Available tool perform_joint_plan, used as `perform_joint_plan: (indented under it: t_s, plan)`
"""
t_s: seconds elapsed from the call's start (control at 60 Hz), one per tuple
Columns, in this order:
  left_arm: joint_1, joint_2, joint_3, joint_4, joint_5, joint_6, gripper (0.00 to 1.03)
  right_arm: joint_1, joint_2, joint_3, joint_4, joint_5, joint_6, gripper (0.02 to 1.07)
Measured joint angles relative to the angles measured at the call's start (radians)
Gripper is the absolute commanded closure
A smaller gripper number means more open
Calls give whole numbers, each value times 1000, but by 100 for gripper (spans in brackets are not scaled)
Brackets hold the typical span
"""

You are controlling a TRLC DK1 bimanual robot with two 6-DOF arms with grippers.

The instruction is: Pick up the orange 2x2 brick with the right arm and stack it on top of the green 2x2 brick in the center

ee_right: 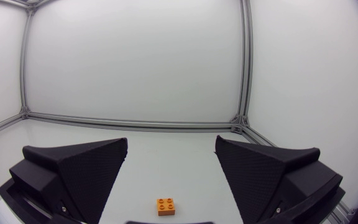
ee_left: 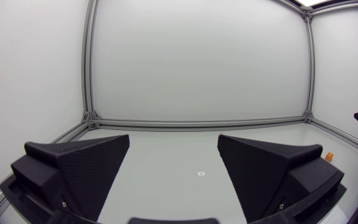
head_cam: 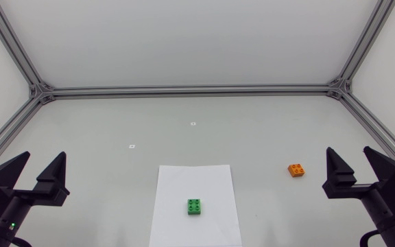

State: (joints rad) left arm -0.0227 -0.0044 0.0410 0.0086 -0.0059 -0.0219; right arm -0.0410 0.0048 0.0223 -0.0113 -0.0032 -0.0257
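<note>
My right gripper (head_cam: 348,156), at lower right, has its fingers spread wide and empty. The orange brick (head_cam: 295,170) lies on the table just left of it. My left gripper (head_cam: 44,161), at lower left, is spread wide too. The green brick (head_cam: 195,206) sits on a white sheet (head_cam: 184,180) at bottom centre.

bare table (head_cam: 266,130) around orange brick (head_cam: 295,169), green brick (head_cam: 195,206) well apart
</note>
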Motion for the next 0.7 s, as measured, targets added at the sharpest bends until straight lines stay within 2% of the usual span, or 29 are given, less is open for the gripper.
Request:
perform_joint_plan:
  t_s: [0.483, 0.7]
  plan:
    - [0, 0, 0, 0, 0, 0, 4, 3, 0, 4, 0, 1, 0, 6]
    - [0, 0, 0, 0, 0, 0, 4, 7, 26, 100, 0, 2, 0, 6]
